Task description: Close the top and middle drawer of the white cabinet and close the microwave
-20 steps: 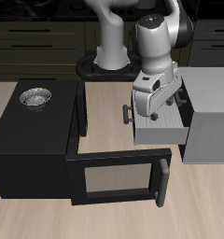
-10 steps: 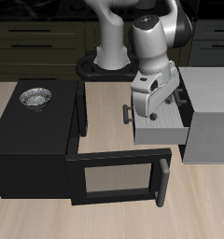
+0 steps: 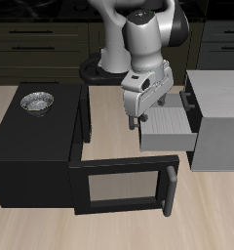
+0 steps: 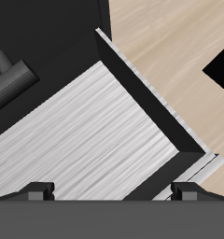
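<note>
Black microwave, pale grey-white cabinet, its drawer top ribbed pale grey.

The arm is glossy white and grey with rounded, bulbous joint housings. Its boxy white hand ends in dark fingers.

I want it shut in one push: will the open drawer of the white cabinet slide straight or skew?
The drawer looks like a rigid box, so it probably slides straight into the white cabinet. A push at its front's middle should skew least. The gripper hangs near its front.
</note>
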### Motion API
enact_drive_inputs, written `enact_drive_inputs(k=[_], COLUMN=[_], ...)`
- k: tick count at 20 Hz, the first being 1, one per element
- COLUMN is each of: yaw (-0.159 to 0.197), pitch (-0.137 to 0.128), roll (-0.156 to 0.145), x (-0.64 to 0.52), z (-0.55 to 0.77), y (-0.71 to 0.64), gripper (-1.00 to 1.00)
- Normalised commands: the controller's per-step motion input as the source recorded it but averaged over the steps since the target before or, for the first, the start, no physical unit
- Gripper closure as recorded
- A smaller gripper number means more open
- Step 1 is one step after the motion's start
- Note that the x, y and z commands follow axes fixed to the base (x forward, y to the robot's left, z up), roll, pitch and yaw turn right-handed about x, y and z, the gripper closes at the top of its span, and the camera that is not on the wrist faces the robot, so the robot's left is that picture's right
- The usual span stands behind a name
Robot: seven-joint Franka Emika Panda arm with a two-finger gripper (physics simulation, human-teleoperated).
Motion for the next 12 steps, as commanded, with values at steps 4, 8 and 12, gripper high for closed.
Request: enact_drive_inputs(k=[4, 8, 12], yaw=[0.004, -0.003, -0.018], pitch=[0.008, 0.011, 0.002], roll=[-0.068, -0.058, -0.09], x=[0.01, 0.03, 0.03], z=[0.01, -0.02, 0.01], y=[-0.45, -0.34, -0.52], gripper=[-1.0, -1.0, -1.0])
